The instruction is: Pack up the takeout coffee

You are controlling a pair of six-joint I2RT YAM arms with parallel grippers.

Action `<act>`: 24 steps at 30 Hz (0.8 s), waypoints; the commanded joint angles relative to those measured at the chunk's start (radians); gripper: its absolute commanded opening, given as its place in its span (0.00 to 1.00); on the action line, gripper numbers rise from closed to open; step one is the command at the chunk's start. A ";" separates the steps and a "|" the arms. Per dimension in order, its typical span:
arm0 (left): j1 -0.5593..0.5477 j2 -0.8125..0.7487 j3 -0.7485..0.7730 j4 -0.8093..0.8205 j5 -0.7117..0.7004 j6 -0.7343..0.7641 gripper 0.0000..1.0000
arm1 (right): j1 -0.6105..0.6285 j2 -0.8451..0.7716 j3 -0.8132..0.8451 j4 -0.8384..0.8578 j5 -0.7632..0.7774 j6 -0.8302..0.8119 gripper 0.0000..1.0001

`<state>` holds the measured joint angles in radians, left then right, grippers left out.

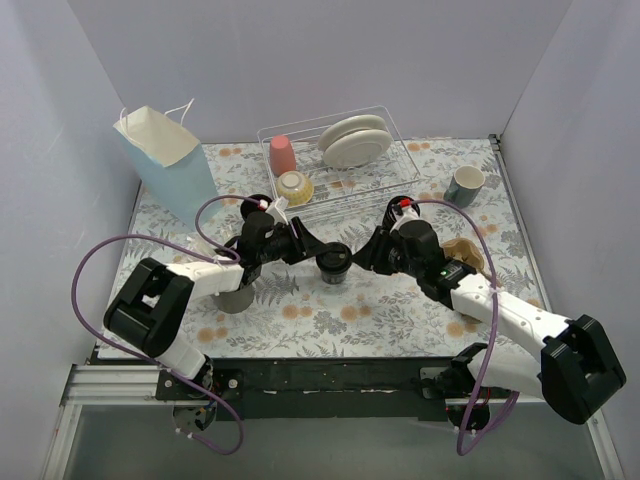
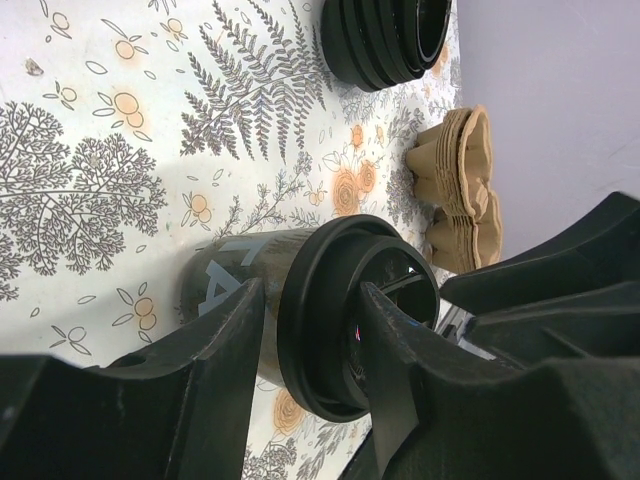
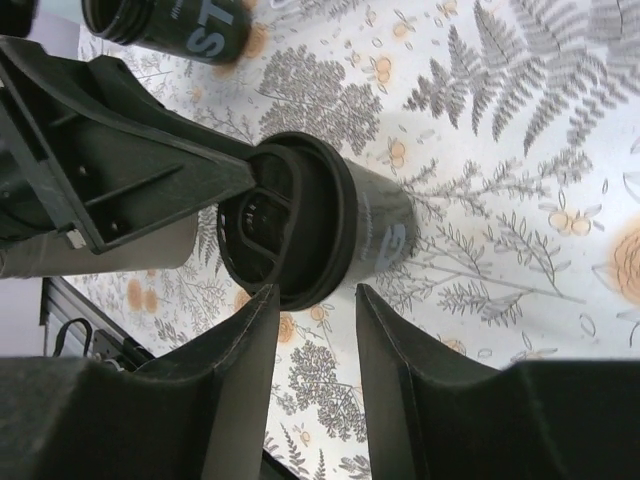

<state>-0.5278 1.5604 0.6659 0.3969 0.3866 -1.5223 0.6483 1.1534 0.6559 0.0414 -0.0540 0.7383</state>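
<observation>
One takeout coffee cup (image 1: 335, 262), black with a round black lid, stands on the floral cloth between my two arms. My left gripper (image 1: 318, 255) is shut on its lid rim. In the left wrist view one finger (image 2: 225, 340) is outside the rim of the cup (image 2: 300, 330) and the other finger (image 2: 395, 350) sits in the lid's recess. My right gripper (image 1: 368, 252) is open and empty. Its tips (image 3: 317, 300) are just short of the cup (image 3: 360, 230), not touching. A second, lidless black cup (image 3: 180, 25) shows at the top of the right wrist view.
A blue paper bag (image 1: 165, 165) stands at the back left. Behind it to the right is a wire dish rack (image 1: 400, 150) with plates, a bowl and a pink cup. There are also a blue-grey mug (image 1: 465, 185), cardboard cup carriers (image 2: 460, 190), a stack of black lids (image 2: 385, 40) and a grey metal cup (image 1: 237, 297).
</observation>
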 commanded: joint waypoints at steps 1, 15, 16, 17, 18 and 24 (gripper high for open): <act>-0.021 0.044 -0.083 -0.288 -0.075 0.060 0.40 | 0.002 -0.038 -0.093 0.100 0.023 0.102 0.43; -0.028 0.029 -0.086 -0.297 -0.098 0.040 0.40 | 0.005 -0.015 -0.168 0.230 -0.035 0.185 0.43; -0.028 0.029 -0.086 -0.297 -0.100 0.040 0.40 | 0.005 -0.011 -0.168 0.232 -0.038 0.187 0.43; -0.028 0.029 -0.088 -0.297 -0.100 0.039 0.40 | 0.005 -0.008 -0.168 0.241 -0.040 0.187 0.43; -0.028 0.029 -0.089 -0.296 -0.100 0.039 0.40 | 0.005 -0.003 -0.168 0.247 -0.041 0.188 0.43; -0.032 0.027 -0.097 -0.293 -0.103 0.033 0.40 | 0.005 0.005 -0.173 0.281 -0.061 0.200 0.43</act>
<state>-0.5415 1.5406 0.6483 0.3923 0.3511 -1.5532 0.6487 1.1599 0.4866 0.2451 -0.0998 0.9188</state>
